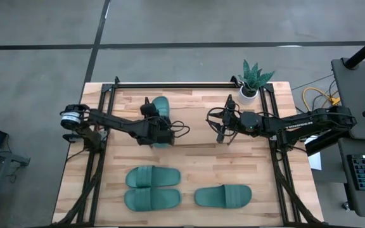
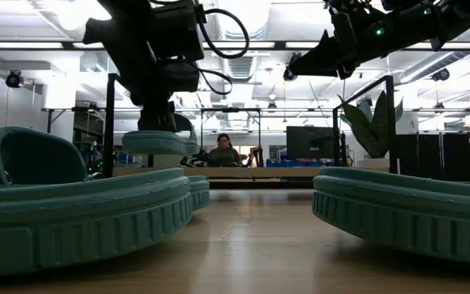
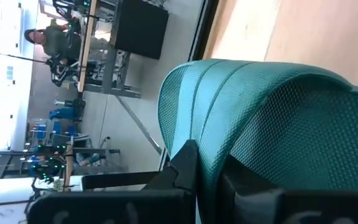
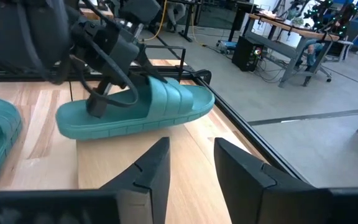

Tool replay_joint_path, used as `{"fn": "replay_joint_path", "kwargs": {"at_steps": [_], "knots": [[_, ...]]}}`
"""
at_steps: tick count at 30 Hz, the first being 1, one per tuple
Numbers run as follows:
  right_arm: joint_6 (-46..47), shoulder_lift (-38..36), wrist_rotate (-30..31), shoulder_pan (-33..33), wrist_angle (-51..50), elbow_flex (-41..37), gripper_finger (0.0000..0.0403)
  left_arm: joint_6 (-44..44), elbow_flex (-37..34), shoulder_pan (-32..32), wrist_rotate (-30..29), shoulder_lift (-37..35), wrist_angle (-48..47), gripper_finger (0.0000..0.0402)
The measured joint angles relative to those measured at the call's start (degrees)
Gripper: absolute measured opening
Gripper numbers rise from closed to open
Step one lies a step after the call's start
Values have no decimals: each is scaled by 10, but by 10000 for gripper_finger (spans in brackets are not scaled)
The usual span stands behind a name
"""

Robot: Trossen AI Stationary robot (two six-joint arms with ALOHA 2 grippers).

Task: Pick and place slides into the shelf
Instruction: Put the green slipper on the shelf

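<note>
The left end effector (image 1: 158,133) is clamping shut on one teal slide (image 1: 161,114), gripping it by the strap end and holding it raised above the wooden counter (image 1: 195,158), as the low view shows clear air under the sole. The held slide is lying flat, its long axis running from the end effector toward the counter's far edge, toe pointing at the black frame rail (image 1: 170,85) there. The right end effector (image 1: 223,136) is hovering beside that slide, toward the potted plant (image 1: 252,81), with its fingers (image 4: 156,163) standing apart and nothing between them. Three more slides are resting on the counter nearer the front edge than the held slide: two (image 1: 153,177) (image 1: 152,199) lying side by side below it, a third (image 1: 223,196) further toward the right arm's side, all with long axes running crosswise.
</note>
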Motion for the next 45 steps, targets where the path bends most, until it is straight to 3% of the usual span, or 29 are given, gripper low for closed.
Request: {"fn": "replay_joint_path", "kwargs": {"at_steps": [8, 23, 29, 45], "knots": [[0, 0, 0, 0, 0, 0, 114, 91, -18, 33, 12, 0, 96, 0], [0, 0, -1, 0, 0, 0, 108, 99, -27, 61, 80, 3, 97, 2], [0, 0, -1, 0, 0, 0, 102, 99, -27, 61, 92, 3, 96, 38], [0, 0, -1, 0, 0, 0, 95, 99, -17, 63, 193, 1, 92, 158]]}}
